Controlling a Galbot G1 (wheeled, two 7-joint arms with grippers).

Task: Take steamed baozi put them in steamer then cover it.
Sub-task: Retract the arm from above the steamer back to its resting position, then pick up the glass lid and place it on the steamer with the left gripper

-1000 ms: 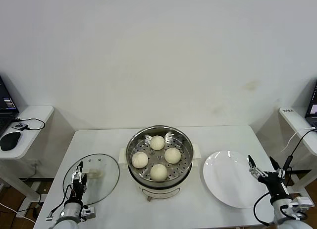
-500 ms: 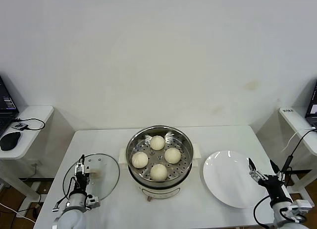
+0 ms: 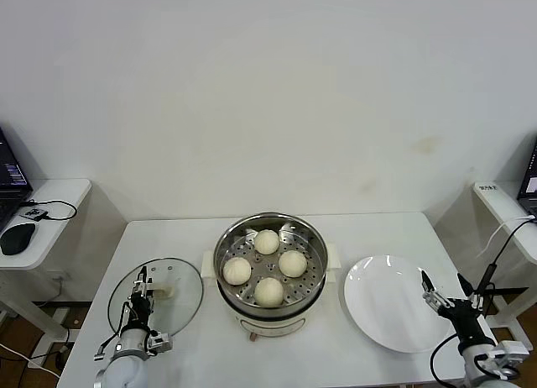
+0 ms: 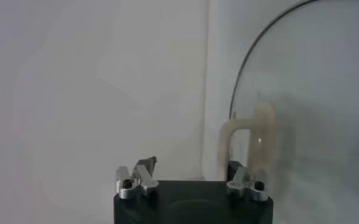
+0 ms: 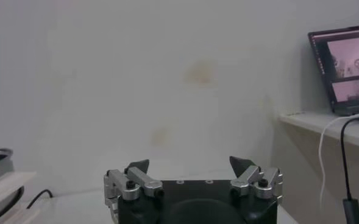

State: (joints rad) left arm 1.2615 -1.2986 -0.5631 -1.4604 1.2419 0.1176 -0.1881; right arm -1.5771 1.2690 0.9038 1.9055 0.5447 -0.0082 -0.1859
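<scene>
Four cream-white baozi (image 3: 267,242) (image 3: 292,263) (image 3: 237,270) (image 3: 268,291) lie on the perforated tray inside the steel steamer (image 3: 312,245) at the table's middle. The glass cover (image 3: 180,308) lies flat on the table left of the steamer, its cream handle (image 3: 165,291) up. My left gripper (image 3: 140,289) is open, low over the cover just left of the handle. In the left wrist view the handle (image 4: 252,137) stands just ahead of one finger of the open gripper (image 4: 188,171). My right gripper (image 3: 443,285) is open and empty at the white plate's right edge, and also shows in the right wrist view (image 5: 190,164).
An empty white plate (image 3: 382,304) lies right of the steamer. Side tables stand at both sides, the left one with a mouse (image 3: 17,238) and cable. A laptop (image 5: 344,67) sits on the right one. The table's front edge is near both arms.
My left gripper has moved forward over the cover, closer to its handle. My right gripper has drawn back slightly toward the table's front right corner.
</scene>
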